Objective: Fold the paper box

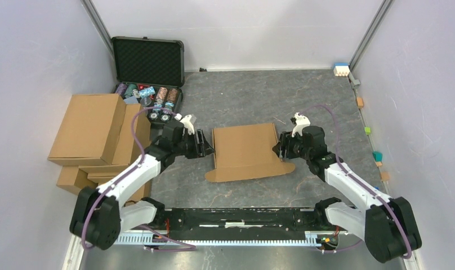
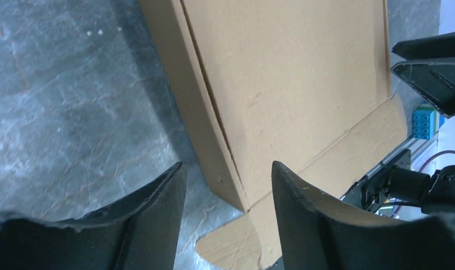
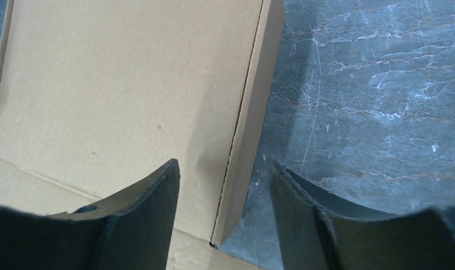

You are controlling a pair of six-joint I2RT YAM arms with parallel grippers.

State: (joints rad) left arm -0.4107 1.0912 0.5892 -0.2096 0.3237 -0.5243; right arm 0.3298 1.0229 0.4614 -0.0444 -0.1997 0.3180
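Over on the left, a pile of brown cartons (image 1: 93,135) is stacked against the wall. Behind it a black case (image 1: 148,59) stands open, its foam lid upright and rows of coloured discs (image 1: 149,95) in the lower half, too small to make out further.

The left arm (image 1: 129,174) reaches in from its base toward the middle of the grey marbled table (image 1: 315,101). The left gripper (image 1: 207,144) sits right at the left edge of the paper box (image 1: 245,147). Its fingers (image 2: 157,208) are spread apart. In the wrist view one hangs over bare table and the other over the box's top panel, with the narrow left side strip running between them. They pinch nothing.

The paper box lies in the middle of the table, directly between the two grippers. It is a flat brown rectangle with a plain top panel. A near flap (image 1: 250,170) with rounded corners sticks out along the side facing the arm bases, raised above the table.

The right gripper (image 1: 277,147) mirrors the left one at the box's right edge. Its fingers (image 3: 146,208) are also held wide, one above the cardboard and one above the table, straddling the right side strip without closing on it.

Farther right, a few small coloured blocks (image 1: 377,155) are dotted along the table's edge by the wall.
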